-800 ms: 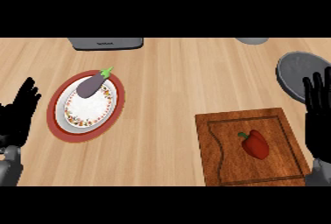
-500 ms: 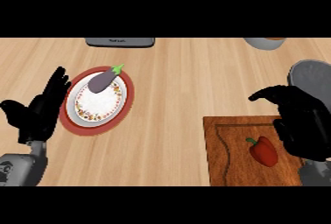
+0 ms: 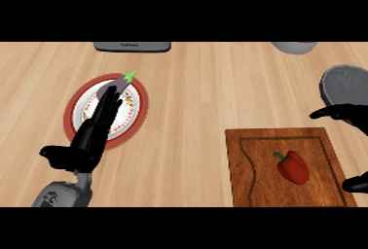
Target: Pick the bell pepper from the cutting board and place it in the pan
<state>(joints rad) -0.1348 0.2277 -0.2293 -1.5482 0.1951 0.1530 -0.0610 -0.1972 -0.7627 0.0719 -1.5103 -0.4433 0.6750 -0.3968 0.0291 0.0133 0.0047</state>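
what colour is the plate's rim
Red, around a white centre with speckled orange-brown decoration; the plate shows in the head view, partly covered by the left hand.

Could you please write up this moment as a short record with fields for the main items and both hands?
bell pepper: red, lying on the cutting board, not held
cutting board: wooden, lower right of counter
pan: grey, at right edge, nothing visible in it
plate: red-rimmed, left of centre, with an eggplant on it
left hand: open, fingers straight, over the plate
right hand: at right edge near the board, fingers curled, holding nothing
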